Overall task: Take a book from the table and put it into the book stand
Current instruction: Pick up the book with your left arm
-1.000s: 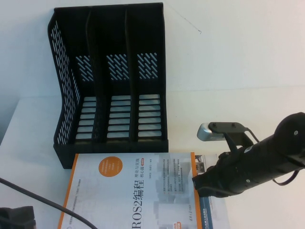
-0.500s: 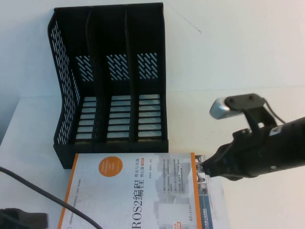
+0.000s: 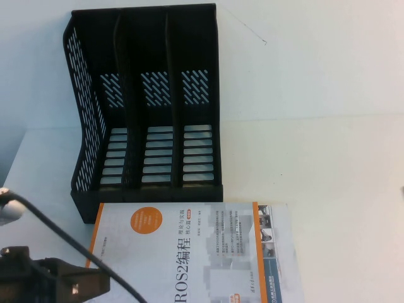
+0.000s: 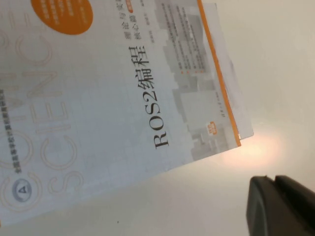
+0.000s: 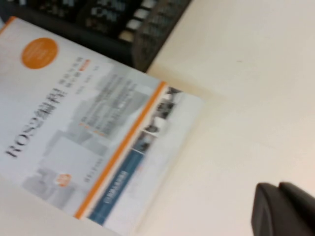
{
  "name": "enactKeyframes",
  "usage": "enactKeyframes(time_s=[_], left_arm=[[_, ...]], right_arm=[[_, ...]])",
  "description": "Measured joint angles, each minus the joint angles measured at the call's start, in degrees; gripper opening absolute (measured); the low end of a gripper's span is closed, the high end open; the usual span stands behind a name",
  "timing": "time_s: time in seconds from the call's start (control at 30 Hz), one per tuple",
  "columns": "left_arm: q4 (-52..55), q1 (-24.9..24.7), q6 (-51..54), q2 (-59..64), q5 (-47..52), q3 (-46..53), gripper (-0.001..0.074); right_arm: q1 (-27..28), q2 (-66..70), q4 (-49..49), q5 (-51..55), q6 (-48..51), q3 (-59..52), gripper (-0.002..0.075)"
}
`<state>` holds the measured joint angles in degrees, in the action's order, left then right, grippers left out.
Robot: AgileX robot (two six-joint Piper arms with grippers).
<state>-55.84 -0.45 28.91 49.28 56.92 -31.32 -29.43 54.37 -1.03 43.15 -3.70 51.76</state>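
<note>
A white book (image 3: 183,252) with an orange stripe and "ROS2" on its cover lies flat on the table, just in front of the black three-slot book stand (image 3: 82,126). The stand's slots are empty. My left gripper (image 3: 101,284) is at the near left, over the book's near-left corner. In the left wrist view the left gripper (image 4: 269,180) is shut and empty, above bare table beside the book (image 4: 123,98). My right gripper (image 5: 276,187) is out of the high view. It is shut and empty, hovering off to the side of the book (image 5: 83,123) and stand (image 5: 142,29).
A black cable (image 3: 57,230) runs from the left arm across the near-left table. A strip with small pictures and a blue label (image 3: 274,252) shows along the book's right edge. White table lies to the right of the stand and book.
My right arm has pulled back off the book's right edge and left the high view. My left arm has come in further at the near left, over the book's corner.
</note>
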Motion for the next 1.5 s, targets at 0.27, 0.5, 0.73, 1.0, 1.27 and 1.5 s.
enactKeyframes(time_s=[0.27, 0.5, 0.73, 1.0, 1.27, 1.5], left_arm=[[-6.3, 0.5, 5.7, 12.6, 2.0, -2.9, -0.0001], [-12.6, 12.4, 13.4, 21.3, 7.2, -5.6, -0.0001], [-14.5, 16.6, 22.3, 27.0, 9.5, -6.0, 0.0000], [-12.4, 14.4, 23.3, 28.3, 7.7, -6.0, 0.0398], [-5.4, 14.4, 16.6, 29.8, 1.1, -6.0, 0.0605], [-5.5, 15.3, 16.2, 36.9, 1.8, -8.2, 0.0554]], right_arm=[[0.0, -12.3, 14.0, 10.1, -12.2, -5.8, 0.0005], [0.0, -21.7, 14.9, 12.0, -18.3, -15.0, 0.0005], [0.0, -28.2, 13.0, 10.1, -21.3, -21.9, 0.0005], [0.0, -28.7, 10.8, 7.2, -21.3, -23.0, 0.0005], [0.0, -28.7, 10.8, 6.5, -20.9, -23.0, 0.0003], [0.0, -28.7, 10.7, 6.2, -20.7, -23.0, 0.0003]])
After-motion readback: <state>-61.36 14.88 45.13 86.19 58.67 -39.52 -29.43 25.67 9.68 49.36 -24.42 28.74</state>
